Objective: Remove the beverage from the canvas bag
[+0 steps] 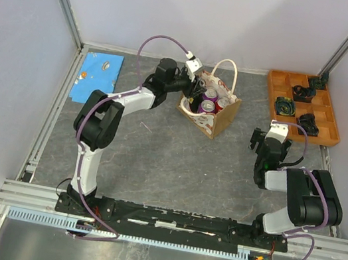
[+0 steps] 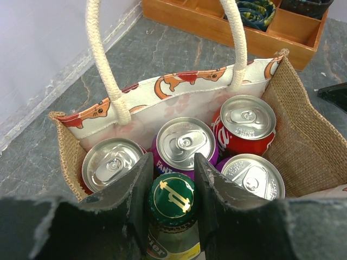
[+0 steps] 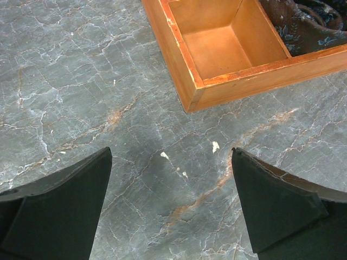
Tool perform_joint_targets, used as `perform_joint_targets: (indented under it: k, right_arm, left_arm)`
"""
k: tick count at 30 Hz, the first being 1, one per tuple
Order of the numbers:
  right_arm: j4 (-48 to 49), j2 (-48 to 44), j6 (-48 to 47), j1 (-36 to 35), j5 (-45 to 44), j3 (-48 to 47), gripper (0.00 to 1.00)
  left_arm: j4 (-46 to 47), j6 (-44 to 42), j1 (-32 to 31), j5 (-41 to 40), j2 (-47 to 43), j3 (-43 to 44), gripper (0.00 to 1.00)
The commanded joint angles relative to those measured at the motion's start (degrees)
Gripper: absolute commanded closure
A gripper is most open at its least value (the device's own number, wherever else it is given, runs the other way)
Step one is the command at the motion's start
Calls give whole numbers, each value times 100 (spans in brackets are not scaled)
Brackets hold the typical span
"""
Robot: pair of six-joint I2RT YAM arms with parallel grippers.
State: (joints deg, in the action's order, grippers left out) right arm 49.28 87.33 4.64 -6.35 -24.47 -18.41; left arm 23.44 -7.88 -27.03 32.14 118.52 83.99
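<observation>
Beverage bottle (image 2: 171,199), green-capped, is pinched at its neck between our left gripper's (image 2: 172,165) fingers, standing inside the canvas bag (image 2: 309,146) beside four cans (image 2: 248,118); its label is mostly hidden, perhaps beer. Our right gripper (image 3: 171,200) hangs wide open over the table (image 3: 81,81) near the orange tray (image 3: 184,76).
</observation>
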Motion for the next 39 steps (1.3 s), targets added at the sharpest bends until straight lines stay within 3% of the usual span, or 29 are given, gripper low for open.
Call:
perform_joint_targets:
  k: [1, 11, 20, 31, 39]
  right_arm:
    - [275, -41, -3, 3, -13, -152, 1]
    - [275, -47, -3, 5, -12, -147, 1]
    - [275, -43, 1, 2, -13, -150, 1]
    - [276, -48, 1, 2, -13, -145, 1]
    - [271, -41, 4, 3, -10, -147, 1]
  left_arm:
    - [620, 202, -11, 81, -319, 653, 97]
    - [429, 298, -2, 64, -605, 1935, 97]
    - [-185, -458, 41, -718, -1332, 2025, 97]
    - [550, -361, 407, -1410, -2269, 1018, 97]
    - [1459, 541, 1076, -1841, -2351, -53, 97]
